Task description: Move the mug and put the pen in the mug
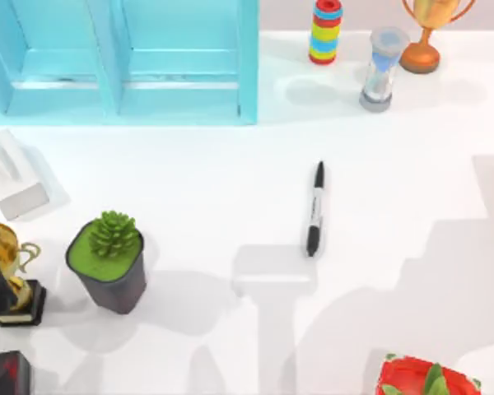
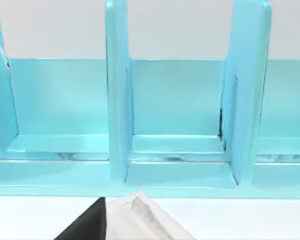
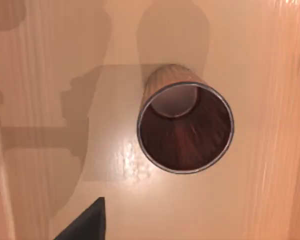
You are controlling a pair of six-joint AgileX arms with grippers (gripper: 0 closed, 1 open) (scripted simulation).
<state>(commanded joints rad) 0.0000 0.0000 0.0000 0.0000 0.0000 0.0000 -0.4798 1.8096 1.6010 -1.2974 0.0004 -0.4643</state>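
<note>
Top view: pen lying loose mid-counter, untouched. Right wrist view: mug upright, empty, directly beneath camera. End effector states: cannot tell. Both steps judged outstanding.

The white table carried the pen lying flat near its middle, with a potted succulent and a gold trophy on a dark base toward its left side. Along the far edge stood a turquoise shelf unit, a stack of coloured rings, an hourglass and an orange trophy. In the right wrist view the mug stood upright on a tan surface.
</note>
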